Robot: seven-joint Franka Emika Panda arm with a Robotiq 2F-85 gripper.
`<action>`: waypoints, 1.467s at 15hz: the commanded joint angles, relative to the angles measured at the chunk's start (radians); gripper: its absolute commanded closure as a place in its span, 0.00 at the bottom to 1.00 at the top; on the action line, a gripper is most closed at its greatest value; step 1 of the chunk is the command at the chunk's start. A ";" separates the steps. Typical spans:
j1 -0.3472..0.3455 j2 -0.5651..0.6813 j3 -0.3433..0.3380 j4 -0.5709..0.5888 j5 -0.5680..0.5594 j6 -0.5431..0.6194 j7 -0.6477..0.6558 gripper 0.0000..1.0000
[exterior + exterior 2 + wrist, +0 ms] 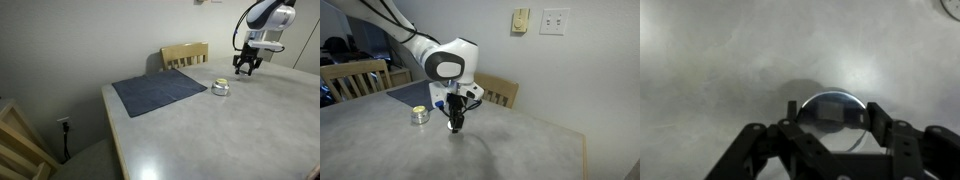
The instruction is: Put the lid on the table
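The lid (832, 112) is a small round silvery cap that sits between my gripper's (835, 128) two dark fingers in the wrist view. The fingers touch its sides, so the gripper is shut on it. It hangs close above the pale grey glossy table (720, 50) and casts a shadow there. In both exterior views the gripper (245, 68) (456, 124) points down just over the table (200, 130) (510, 150), and the lid is too small to make out in the first but shows as a small silvery disc between the fingertips in the second. The small clear jar (220, 88) (419, 115) stands uncapped on the table, a short way from the gripper.
A dark blue-grey cloth (158, 92) lies flat on the table beyond the jar. Wooden chairs (185, 55) (496, 90) (355, 78) stand at the table's edges. Another wooden chair (20, 140) stands on the floor. A wall runs close behind.
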 commanded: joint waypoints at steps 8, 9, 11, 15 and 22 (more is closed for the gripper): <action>-0.039 0.139 0.019 0.206 0.030 -0.188 -0.033 0.56; -0.039 0.149 0.019 0.220 0.030 -0.200 -0.031 0.56; -0.041 0.173 0.018 0.255 0.029 -0.227 -0.028 0.56; -0.035 0.207 0.015 0.302 0.022 -0.262 -0.017 0.56; -0.016 0.208 0.016 0.320 0.010 -0.264 -0.015 0.00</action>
